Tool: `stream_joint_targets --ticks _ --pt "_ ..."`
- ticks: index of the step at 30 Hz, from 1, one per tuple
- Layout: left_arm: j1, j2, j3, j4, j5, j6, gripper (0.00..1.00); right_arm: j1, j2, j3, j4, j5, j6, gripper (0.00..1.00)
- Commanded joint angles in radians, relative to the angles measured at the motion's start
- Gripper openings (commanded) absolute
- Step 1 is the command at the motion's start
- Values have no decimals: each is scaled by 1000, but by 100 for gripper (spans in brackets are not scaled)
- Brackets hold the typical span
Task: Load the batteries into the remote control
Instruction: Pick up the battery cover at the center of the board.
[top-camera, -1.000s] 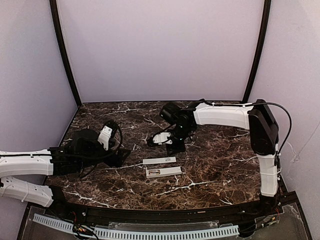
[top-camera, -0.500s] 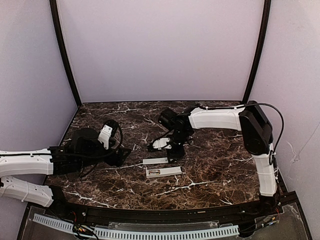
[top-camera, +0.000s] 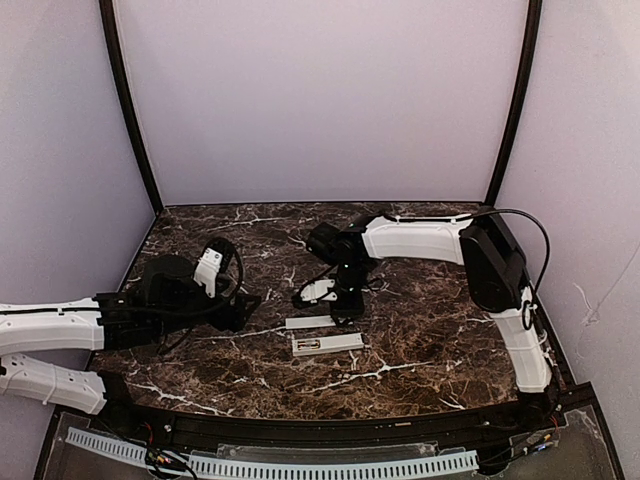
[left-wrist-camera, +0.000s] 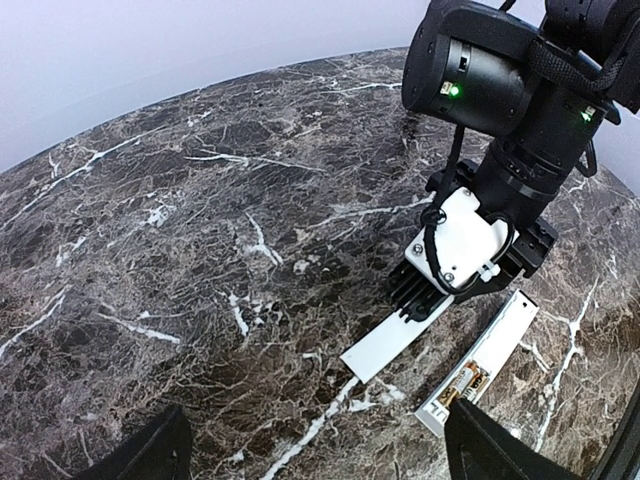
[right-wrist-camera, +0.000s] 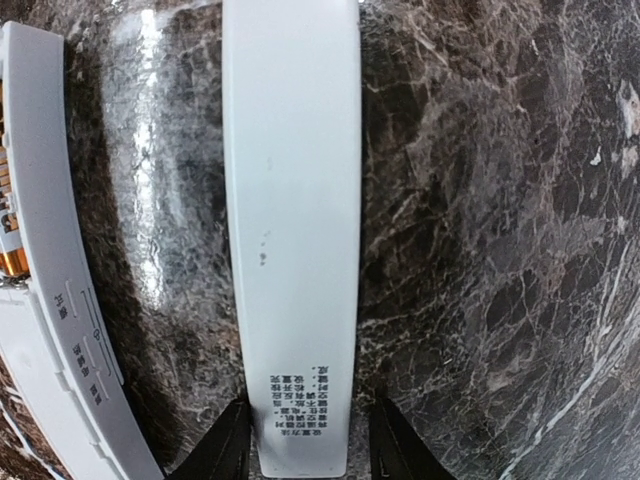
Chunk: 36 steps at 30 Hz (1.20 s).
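Right arm has swung left and dropped over the last second; right gripper (right-wrist-camera: 308, 445) now sits at the right end of the flat white strip (top-camera: 318, 322); jaws parted, one finger each side, a sliver of table (right-wrist-camera: 480, 250) showing between finger and strip, so not clamped yet. Strip is probably the battery cover, going by its printed label. Remote control (top-camera: 327, 344) unmoved; mid-table, just near of the strip, parallel, not touching. Its battery bay faces up, uncovered; copper-coloured battery (left-wrist-camera: 463, 383) visible inside, count can't tell. My read: loading is done, cover pick-up is next. Left gripper (left-wrist-camera: 325, 445) spread wide, holding nothing, well off to the left.
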Motion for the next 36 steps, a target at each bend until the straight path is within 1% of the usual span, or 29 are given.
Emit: stream_joint_targets --ticks 1,7,10,18,28,32,36 --pt "5 -54 -23 -17 -22 13 88 15 94 -17 -65 47 30 36" --pt "4 -69 -37 -14 -28 16 88 20 81 -19 -57 61 29 25" --pt "4 -66 -38 -10 -25 14 88 24 56 -22 -46 58 26 22" --pt "5 -44 -33 1 -17 9 88 23 -46 -27 -10 63 13 20" --pt "5 -35 -20 -1 -11 -5 88 22 -129 -43 10 63 4 20" --pt "5 -28 -15 -1 -12 -7 88 25 -185 -62 14 29 5 20" --pt "6 -20 -7 -1 -13 -7 88 42 -257 -133 42 -18 -1 20"
